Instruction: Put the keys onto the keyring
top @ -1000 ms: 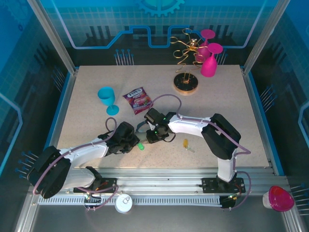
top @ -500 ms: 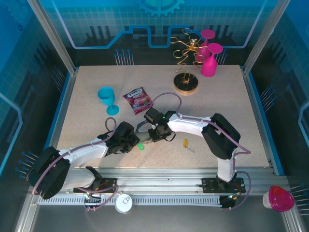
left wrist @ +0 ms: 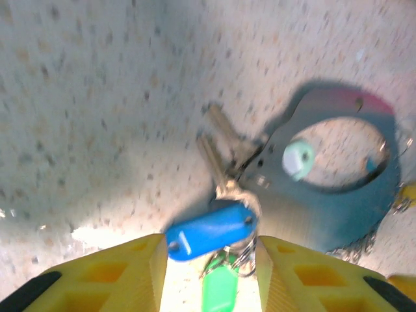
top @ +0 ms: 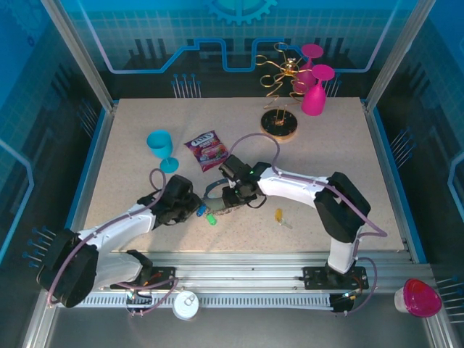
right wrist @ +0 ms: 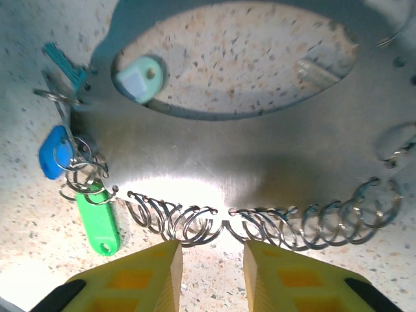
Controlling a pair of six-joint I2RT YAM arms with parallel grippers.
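We find a gold wire stand and pink goblets on our right; the blue goblet point(top: 161, 148) and snack packet point(top: 206, 150) stand far left, the keyring point(right wrist: 260, 156) flat at centre.
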